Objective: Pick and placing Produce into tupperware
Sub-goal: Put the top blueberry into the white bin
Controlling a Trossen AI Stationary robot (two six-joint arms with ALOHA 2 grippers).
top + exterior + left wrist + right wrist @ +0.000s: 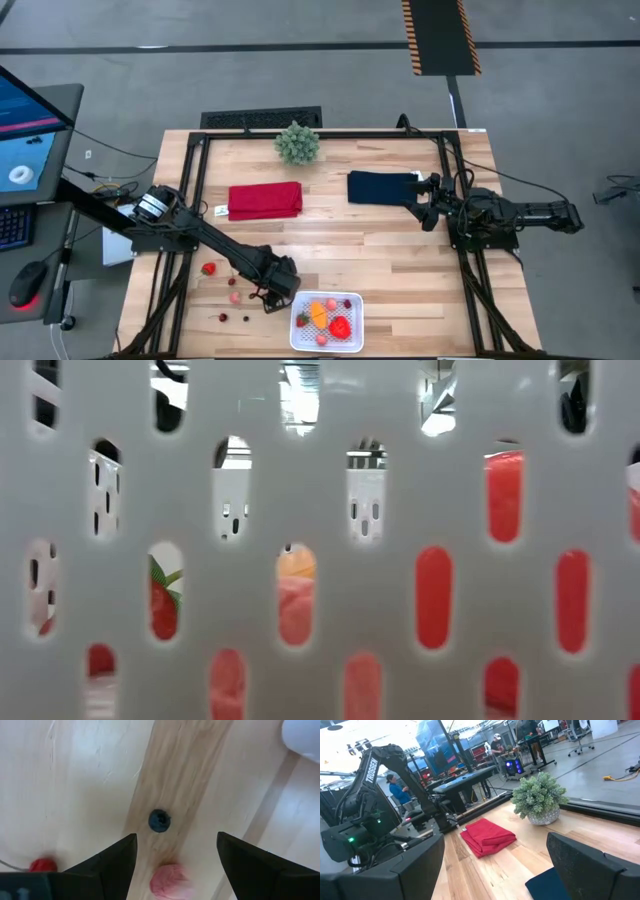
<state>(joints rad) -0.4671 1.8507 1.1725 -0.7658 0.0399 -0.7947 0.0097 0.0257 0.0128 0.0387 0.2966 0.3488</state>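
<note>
The white tupperware stands at the table's near edge and holds several toy fruits, among them an orange piece and a red pepper-like piece. Loose produce lies on the table to its left: a strawberry, pinkish pieces and dark cherries. My left gripper is open and empty just left of the tupperware. In the left wrist view its fingers stand above a dark berry and a pink piece, touching neither. My right gripper is open and empty at the far right.
A red cloth and a navy cloth lie folded toward the table's far side. A bushy green plant stands at the far edge. The tupperware's slotted wall fills the low view. People show in the room behind.
</note>
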